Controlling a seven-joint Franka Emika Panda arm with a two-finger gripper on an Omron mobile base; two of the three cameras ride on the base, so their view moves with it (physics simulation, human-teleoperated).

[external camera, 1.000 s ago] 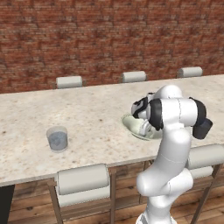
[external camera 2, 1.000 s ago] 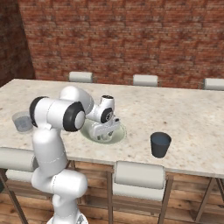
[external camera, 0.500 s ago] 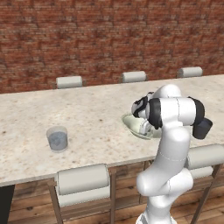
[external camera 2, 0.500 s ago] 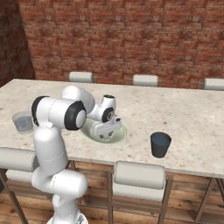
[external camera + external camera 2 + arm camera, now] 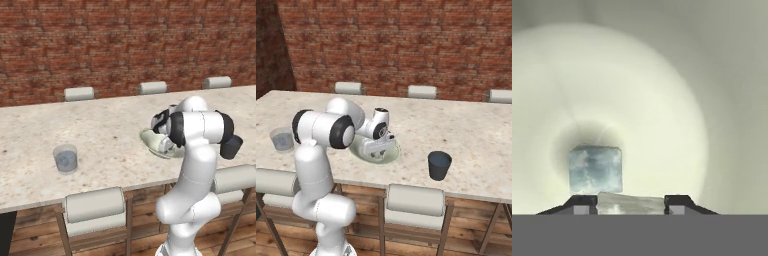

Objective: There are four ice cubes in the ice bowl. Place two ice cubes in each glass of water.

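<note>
My gripper (image 5: 631,205) is down inside the pale greenish-cream ice bowl (image 5: 637,85). One ice cube (image 5: 630,203) sits between the two dark finger tips (image 5: 582,202), which press against its sides. A second ice cube (image 5: 595,169) lies on the bowl floor just beyond it. From the base, the hand (image 5: 377,144) reaches into the ice bowl (image 5: 393,156) (image 5: 148,136) at the counter's middle. The see-through glass of water (image 5: 65,158) (image 5: 282,139) stands far to the left. The dark navy glass of water (image 5: 439,165) stands right of the bowl.
The long speckled counter (image 5: 100,130) runs in front of a brick wall. Cushioned stools (image 5: 95,205) line its near and far sides. My own arm (image 5: 200,135) hides the right part of the bowl in the left base view.
The jaws have closed in from wide apart onto the near ice cube. The arm and hand have stayed almost still over the bowl.
</note>
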